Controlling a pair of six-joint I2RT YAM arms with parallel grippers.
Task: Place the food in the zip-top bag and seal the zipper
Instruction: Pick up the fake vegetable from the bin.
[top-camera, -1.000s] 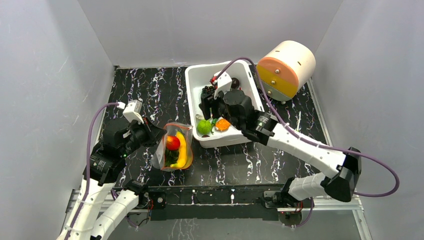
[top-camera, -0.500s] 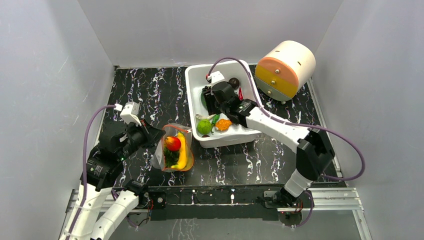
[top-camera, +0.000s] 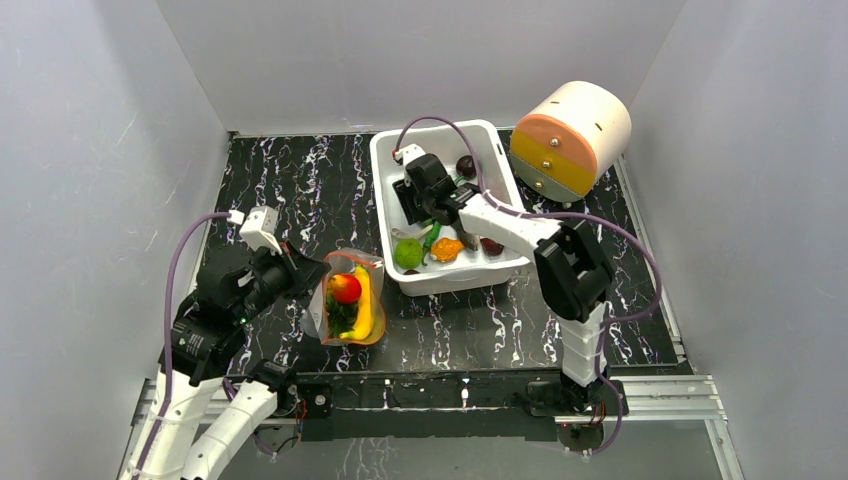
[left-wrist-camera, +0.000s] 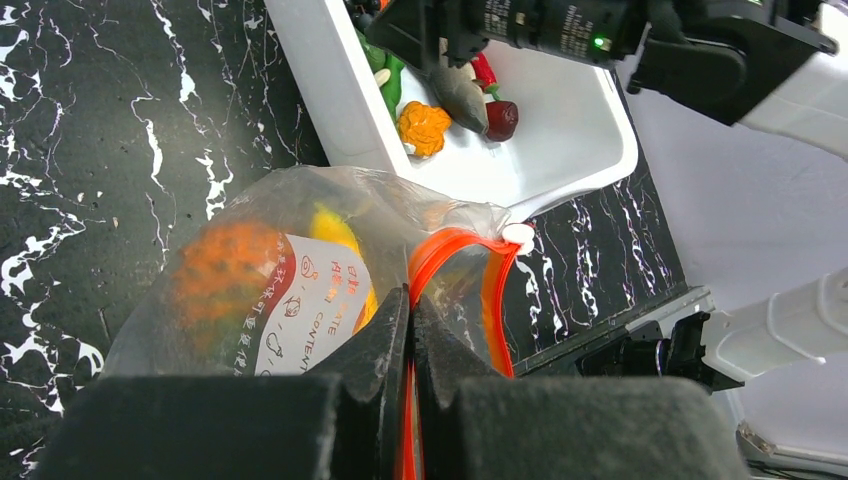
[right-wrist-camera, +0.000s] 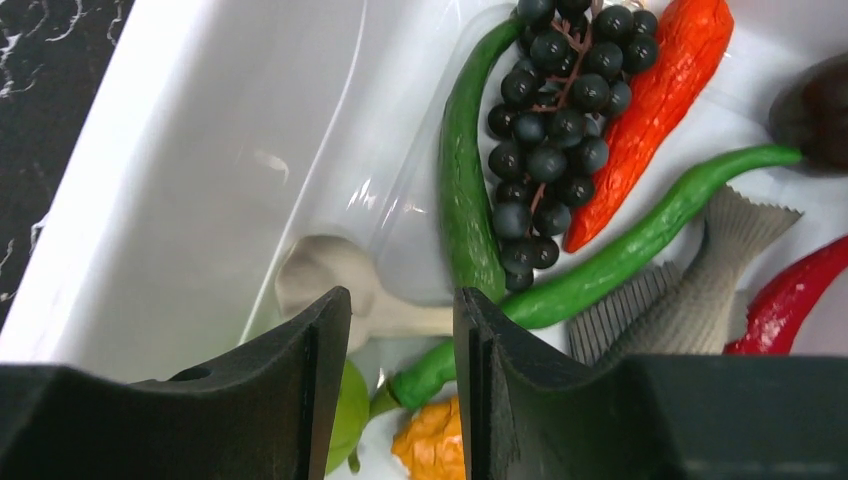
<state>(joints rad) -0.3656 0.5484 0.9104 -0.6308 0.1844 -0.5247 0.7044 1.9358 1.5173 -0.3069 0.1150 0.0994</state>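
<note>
Black marbled surface lies between white walls. At its far middle sits a white bin, with a cream-and-orange drum just beside it on the right. Near the left arm is the bag, mouth open, with apple and banana inside. Left end effector is clamped tight on the bag's edge at the zipper, a pinch only the left wrist view makes plain. Right end effector hangs inside the bin, jaws parted with nothing between them. Grapes lie just ahead to its right, fish and red chili further right, clear in the right wrist view. The top view shows the whole lime at the bin's near end.
</note>
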